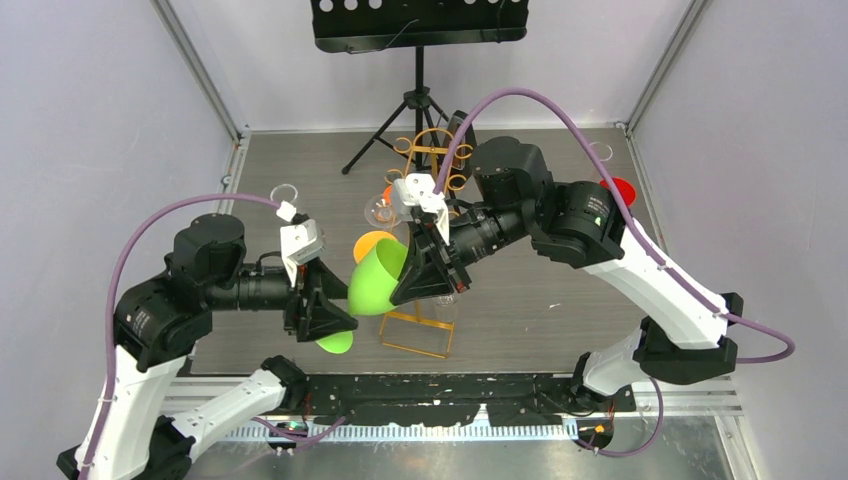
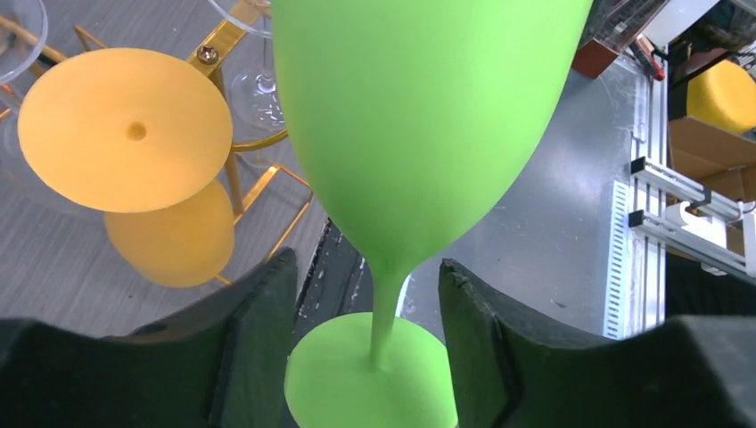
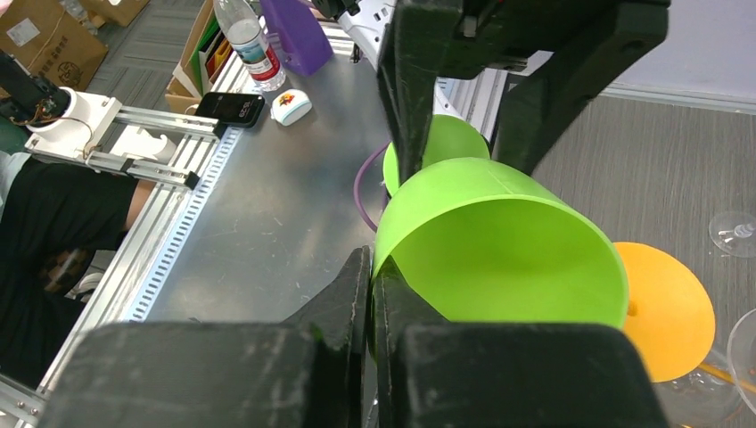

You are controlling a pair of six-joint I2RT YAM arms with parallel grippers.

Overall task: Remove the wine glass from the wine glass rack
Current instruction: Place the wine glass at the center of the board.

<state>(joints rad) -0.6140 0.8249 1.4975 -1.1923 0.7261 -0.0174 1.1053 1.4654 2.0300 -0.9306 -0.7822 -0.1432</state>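
Pale walls close in a grey wood-grain desk, with a black music stand at its far edge. The gold wire rack sits around the desk's middle. An orange glass hangs from it upside down by its foot, with clear glasses beside it.

The green glass is in the air over the near-left side of the rack. It lies tilted between the two arms, its mouth turned toward the rack and its foot toward the near edge. It looks free of the hooks. The pose reads as a hand-over: one arm has the stem end and the other the rim, so the glass is never without support while the grip changes.

The left tool stands about half open. Its fingers sit either side of the stem just above the foot, with a gap showing on both sides, so it surrounds the stem without clamping it.

The right tool is shut tight on the rim of the green bowl, the thin wall nipped between its pads. It appears to carry the glass alone.

A pinch on the lip of a tilted bowl is a thin hold. The glass could swing or slip if it is moved fast.
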